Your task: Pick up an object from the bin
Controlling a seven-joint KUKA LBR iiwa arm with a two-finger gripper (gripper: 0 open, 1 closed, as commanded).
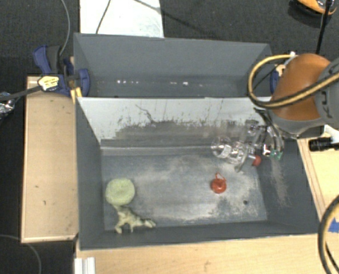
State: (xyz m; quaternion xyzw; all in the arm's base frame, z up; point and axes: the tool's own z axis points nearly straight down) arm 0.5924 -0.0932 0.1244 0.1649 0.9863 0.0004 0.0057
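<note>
My gripper (238, 148) hangs over the back right part of the bin floor, close to the right wall. A small red rounded thing (218, 185) lies on the floor just in front of it and slightly to its left, apart from it. Something pale and glassy (220, 149) shows at the gripper's left end; I cannot tell whether it belongs to the gripper or is a loose thing.
A round pale green ball-like thing (120, 191) lies at the front left of the bin. A small yellowish toy figure (132, 221) lies right in front of it, against the front wall. The arm with its orange cover comes in from the right.
</note>
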